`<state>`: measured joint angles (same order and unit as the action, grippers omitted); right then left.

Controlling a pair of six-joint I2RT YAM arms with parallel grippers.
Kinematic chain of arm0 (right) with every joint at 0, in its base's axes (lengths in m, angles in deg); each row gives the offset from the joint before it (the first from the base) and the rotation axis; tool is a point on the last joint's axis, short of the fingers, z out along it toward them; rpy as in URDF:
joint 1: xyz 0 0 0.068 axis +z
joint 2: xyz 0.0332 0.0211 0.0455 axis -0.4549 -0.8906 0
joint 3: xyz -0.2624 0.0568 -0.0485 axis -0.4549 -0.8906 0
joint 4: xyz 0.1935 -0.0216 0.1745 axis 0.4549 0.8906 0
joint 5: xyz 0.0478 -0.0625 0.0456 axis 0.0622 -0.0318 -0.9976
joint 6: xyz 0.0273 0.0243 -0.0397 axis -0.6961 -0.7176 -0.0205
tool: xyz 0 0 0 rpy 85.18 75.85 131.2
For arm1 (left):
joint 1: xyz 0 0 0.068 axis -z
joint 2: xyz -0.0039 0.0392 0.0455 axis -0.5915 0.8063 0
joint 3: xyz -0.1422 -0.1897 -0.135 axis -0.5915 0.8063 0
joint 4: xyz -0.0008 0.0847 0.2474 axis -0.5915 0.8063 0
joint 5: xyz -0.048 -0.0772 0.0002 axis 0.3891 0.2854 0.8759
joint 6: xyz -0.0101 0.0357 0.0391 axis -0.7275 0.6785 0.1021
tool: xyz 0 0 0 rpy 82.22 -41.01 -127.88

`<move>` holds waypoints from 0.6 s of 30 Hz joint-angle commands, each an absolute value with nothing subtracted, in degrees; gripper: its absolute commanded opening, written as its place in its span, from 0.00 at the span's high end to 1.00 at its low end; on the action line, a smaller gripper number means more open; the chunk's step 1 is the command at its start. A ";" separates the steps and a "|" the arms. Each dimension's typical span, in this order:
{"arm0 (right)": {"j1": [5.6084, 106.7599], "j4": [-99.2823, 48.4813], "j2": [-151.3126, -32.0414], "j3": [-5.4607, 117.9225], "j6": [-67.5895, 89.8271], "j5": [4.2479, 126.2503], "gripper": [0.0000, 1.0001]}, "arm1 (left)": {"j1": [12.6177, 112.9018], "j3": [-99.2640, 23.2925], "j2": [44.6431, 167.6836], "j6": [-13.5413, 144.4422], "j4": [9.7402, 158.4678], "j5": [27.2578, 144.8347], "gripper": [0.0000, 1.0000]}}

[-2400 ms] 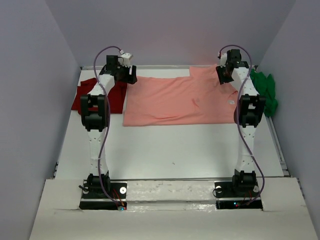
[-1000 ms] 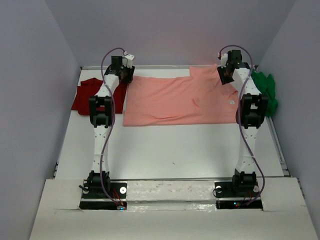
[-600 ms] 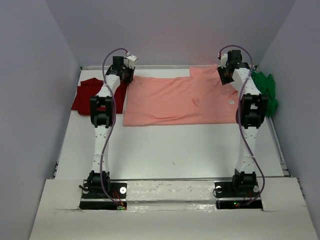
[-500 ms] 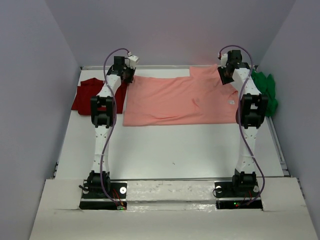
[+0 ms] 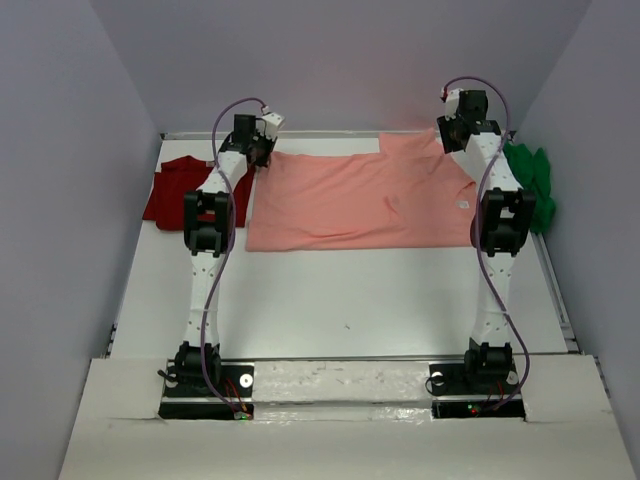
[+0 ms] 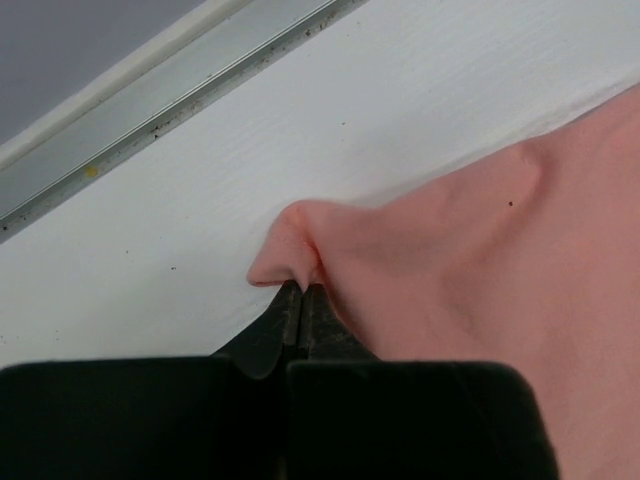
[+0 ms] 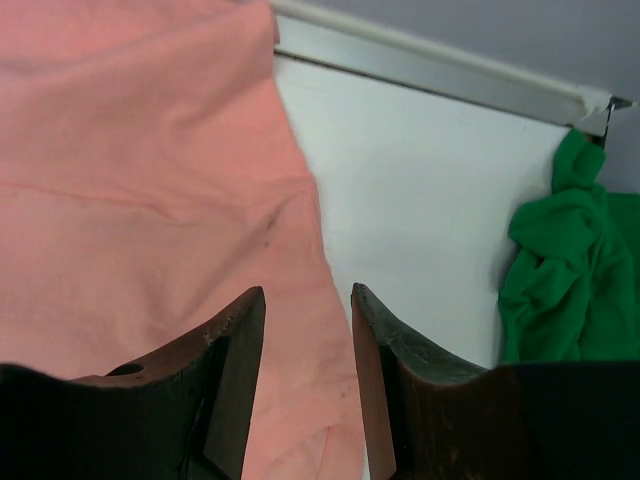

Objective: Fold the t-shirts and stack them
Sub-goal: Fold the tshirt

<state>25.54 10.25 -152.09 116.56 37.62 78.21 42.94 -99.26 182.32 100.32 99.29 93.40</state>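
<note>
A white worktop sits between plain grey walls. The salmon-pink t-shirt lies spread at the back, its small white label unreadable. The dark red t-shirt lies left of it, and the green t-shirt is bunched on the right. The left fingers pinch the pink shirt's far corner; the right fingers are parted over its edge.

salmon-pink t-shirt, dark red t-shirt, bright green t-shirt, all plain, on a white table
</note>
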 commanded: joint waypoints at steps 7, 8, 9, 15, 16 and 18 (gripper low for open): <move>25.12 4.15 -159.39 122.01 37.71 75.97 0.53 | 42.94 -92.39 174.99 102.08 102.91 90.71 1.00; 25.12 4.15 -159.74 122.19 37.71 75.97 0.53 | 42.94 -91.94 174.38 102.08 103.08 90.62 1.00; 25.12 4.15 -160.53 122.54 37.88 75.97 0.53 | 42.94 -91.07 174.02 102.17 103.17 90.44 1.00; 25.12 2.92 -162.64 122.89 39.38 77.99 0.53 | 42.94 -88.25 171.91 102.87 102.73 89.47 1.00; 25.12 2.14 -163.08 122.80 39.81 78.25 0.53 | 42.94 -88.16 171.65 102.96 102.99 89.65 1.00; 25.12 1.43 -163.61 123.15 40.17 78.69 0.53 | 42.94 -87.99 171.47 102.87 103.08 90.00 1.00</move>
